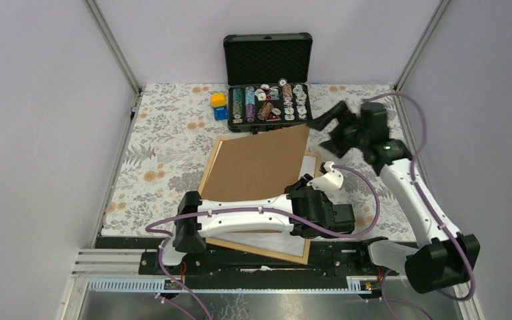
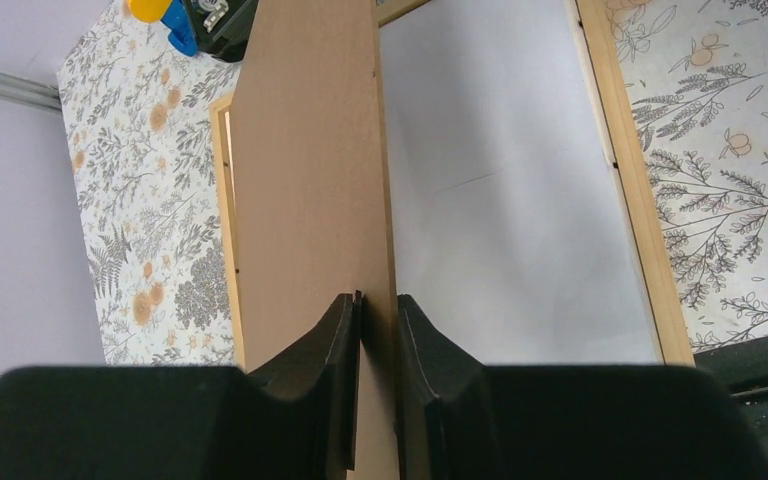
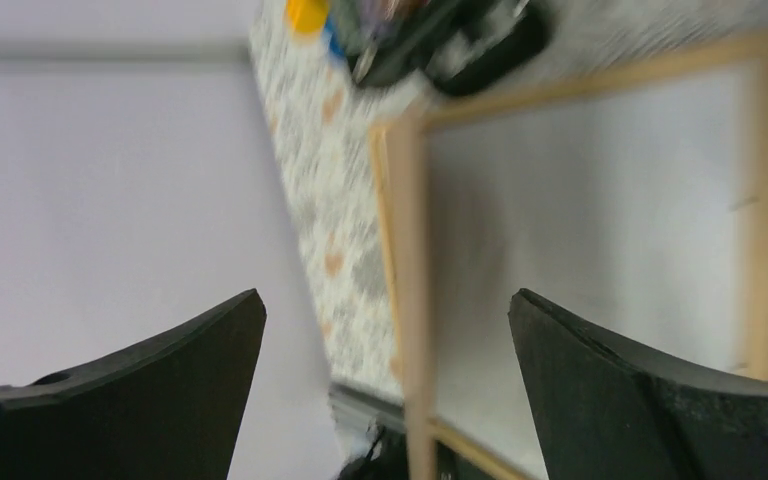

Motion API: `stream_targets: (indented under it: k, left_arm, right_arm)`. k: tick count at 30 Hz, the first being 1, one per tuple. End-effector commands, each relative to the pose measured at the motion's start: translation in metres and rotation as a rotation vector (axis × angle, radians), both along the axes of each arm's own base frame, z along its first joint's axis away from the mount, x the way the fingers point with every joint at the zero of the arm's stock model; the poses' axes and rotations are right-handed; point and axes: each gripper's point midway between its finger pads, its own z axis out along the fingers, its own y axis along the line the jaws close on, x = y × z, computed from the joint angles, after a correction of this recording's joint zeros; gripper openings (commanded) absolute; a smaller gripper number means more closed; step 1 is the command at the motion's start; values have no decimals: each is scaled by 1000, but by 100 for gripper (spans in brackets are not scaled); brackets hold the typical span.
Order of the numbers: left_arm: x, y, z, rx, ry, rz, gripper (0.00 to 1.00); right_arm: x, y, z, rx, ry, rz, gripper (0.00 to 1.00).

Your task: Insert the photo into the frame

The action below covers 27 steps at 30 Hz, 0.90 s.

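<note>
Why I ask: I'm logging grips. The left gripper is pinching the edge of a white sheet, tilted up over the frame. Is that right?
Not quite. The left gripper is pinching the edge of the brown backing board, not a white sheet; that board is tilted up over the frame. The left wrist view shows it.
</note>
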Motion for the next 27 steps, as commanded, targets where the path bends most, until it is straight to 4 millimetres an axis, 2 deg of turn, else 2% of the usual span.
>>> stream_targets:
  k: [1, 4, 5, 7, 9, 11, 13, 15, 18, 21, 27]
  left_arm:
    - [8, 10, 34, -110, -58, 33, 8]
    - [9, 14, 37, -132, -78, 52, 4]
    - [10, 15, 38, -147, -86, 63, 2]
    - [10, 20, 39, -179, -98, 88, 0]
    - [11, 22, 43, -211, -108, 105, 0]
    - [12, 23, 48, -241, -119, 117, 0]
    - [13, 22, 49, -258, -124, 121, 0]
    - [13, 22, 50, -266, -126, 125, 0]
    - [13, 23, 49, -270, -128, 132, 0]
    - [13, 26, 48, -273, -134, 140, 0]
    - [15, 27, 50, -277, -155, 145, 0]
  right_arm:
    - [5, -96, 11, -205, -66, -123, 100]
    - [-5, -138, -16, -374, 29, -185, 100]
    - [-9, -144, -30, -417, 69, -185, 100]
    - [-18, -144, -61, -448, 151, -132, 100]
    - [-30, -133, -92, -425, 234, -36, 100]
    - [-43, -115, -122, -368, 288, 70, 97]
    - [-51, -93, -142, -369, 319, 170, 95]
    - [-61, -70, -162, -428, 358, 277, 92]
    - [-83, -48, -193, -534, 436, 377, 85]
    - [-98, -41, -212, -545, 494, 402, 75]
    - [-110, -37, -224, -568, 524, 407, 64]
